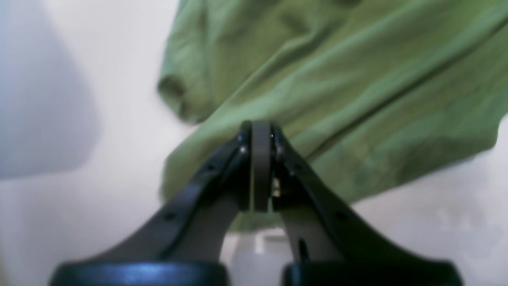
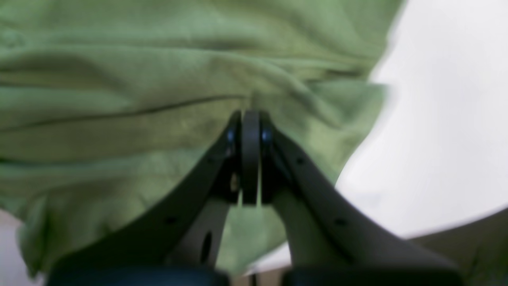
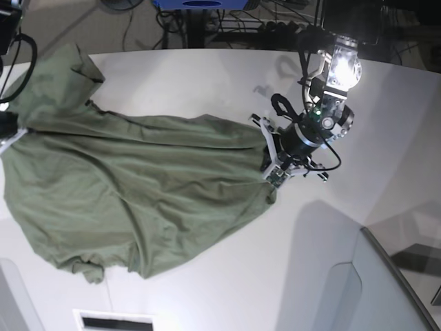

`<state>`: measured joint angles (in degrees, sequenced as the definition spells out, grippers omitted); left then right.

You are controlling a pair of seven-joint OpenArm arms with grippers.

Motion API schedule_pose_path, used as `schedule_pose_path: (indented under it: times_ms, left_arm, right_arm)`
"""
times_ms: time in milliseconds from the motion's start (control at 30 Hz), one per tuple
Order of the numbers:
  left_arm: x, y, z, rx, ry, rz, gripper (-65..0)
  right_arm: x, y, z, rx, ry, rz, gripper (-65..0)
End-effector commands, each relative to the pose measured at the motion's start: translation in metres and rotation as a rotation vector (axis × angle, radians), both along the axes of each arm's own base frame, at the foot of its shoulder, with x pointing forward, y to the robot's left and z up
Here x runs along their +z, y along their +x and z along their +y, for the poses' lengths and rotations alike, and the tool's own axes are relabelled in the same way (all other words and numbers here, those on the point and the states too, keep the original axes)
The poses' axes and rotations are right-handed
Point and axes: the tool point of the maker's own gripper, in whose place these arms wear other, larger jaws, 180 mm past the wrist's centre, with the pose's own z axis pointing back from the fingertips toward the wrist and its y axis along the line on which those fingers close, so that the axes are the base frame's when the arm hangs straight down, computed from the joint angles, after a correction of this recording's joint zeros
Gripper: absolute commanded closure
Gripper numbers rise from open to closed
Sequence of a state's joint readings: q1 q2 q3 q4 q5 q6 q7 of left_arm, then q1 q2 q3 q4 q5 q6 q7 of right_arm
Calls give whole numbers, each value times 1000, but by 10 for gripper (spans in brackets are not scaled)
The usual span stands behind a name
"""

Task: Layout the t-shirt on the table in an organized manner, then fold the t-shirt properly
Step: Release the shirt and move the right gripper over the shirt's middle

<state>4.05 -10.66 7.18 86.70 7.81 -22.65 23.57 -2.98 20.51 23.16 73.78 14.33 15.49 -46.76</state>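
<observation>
Left tool (image 1: 260,167) and right tool (image 2: 250,159) both clamp the t-shirt (image 3: 131,200).

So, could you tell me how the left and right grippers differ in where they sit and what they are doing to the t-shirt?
In the base view the left gripper shows fully, at the t-shirt's right end; the right gripper is almost out of frame at its left end. The left pinches an edge with white table showing on both sides; the right is surrounded by bunched cloth. Both are shut on the t-shirt.

Rumpled t-shirt (image 3: 131,200) across table (image 3: 227,76)
</observation>
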Motion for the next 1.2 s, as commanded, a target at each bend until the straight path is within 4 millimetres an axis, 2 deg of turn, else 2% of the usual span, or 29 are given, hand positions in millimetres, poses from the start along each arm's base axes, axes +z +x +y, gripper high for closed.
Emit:
schedule_pose_path:
  times_ms: [0, 100, 200, 333, 500, 567, 700, 733, 800, 867, 900, 967, 1000, 1067, 1167]
  left_arm:
    - [26, 11, -10, -15, -38, -82, 0]
    - [41, 6, -24, -30, -68, -117, 0]
    - [68, 11, -62, -16, -215, -157, 0]
    - [71, 22, -83, -1, -224, -77, 0]
    - [61, 24, -79, 11, -181, -20, 0]
    - [56, 23, -70, 20, -162, -9, -3]
    - [38, 13, -53, 25, -118, 34, -179]
    - [36, 11, -48, 24, -104, 37, -209]
    - [34, 10, -38, 23, -78, 37, -230]
    - [30, 7, -23, 27, -43, 41, -201]
    - [28, 5, -10, 44, -25, 43, -160]
    - [25, 3, 25, 131, -9, 51, -21]
    - [22, 2, 47, 194, -4, 57, 0]
    - [18, -7, 96, 328, 7, 70, 0]
    - [14, -25, 157, 487, 35, 86, 0]
  right_arm:
    - [21, 14, 3, 31, -18, -74, -2]
    - [30, 8, 26, 70, -20, -117, -2]
    - [22, 4, 42, 67, 14, -116, -2]
    - [16, 2, 56, 62, 46, -115, -3]
    - [8, -13, 57, 60, 49, -83, -6]
    - [7, -26, 44, 9, 46, -78, -6]
    - [7, -39, 33, -56, 49, -85, -6]
    - [9, -42, 35, -46, 44, -83, -6]
    - [14, -42, 52, 21, 36, -84, -6]
    - [16, -45, 92, 145, 50, -82, -6]
    - [19, -46, 108, 200, 52, -85, -6]
    - [26, -46, 146, 309, 75, -120, -6]
    - [29, -45, 168, 369, 93, -145, -6]
    - [33, -43, 200, 484, 82, -176, -6]
    - [31, -38, 235, 653, -11, -174, -8]
